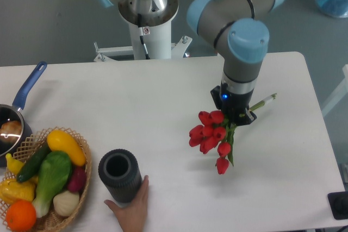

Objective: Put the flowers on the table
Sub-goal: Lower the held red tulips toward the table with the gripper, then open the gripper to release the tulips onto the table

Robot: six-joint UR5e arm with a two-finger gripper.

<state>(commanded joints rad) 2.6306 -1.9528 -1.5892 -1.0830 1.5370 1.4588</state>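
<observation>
The flowers [211, 136], a small bunch of red tulips with green stems, hang at the right middle of the white table [152, 107]. Their buds point to the lower left and the pale stem ends [266, 100] stick out to the upper right. My gripper [235, 117] is shut on the stems from above. Its fingers are mostly hidden under the wrist. I cannot tell whether the buds touch the tabletop or hang just above it.
A black cylindrical vase [120, 175] stands at the front, with a person's hand [130, 209] against its base. A wicker basket [61, 214] of toy vegetables sits at the front left. A blue-handled pot [12, 123] is at the left edge.
</observation>
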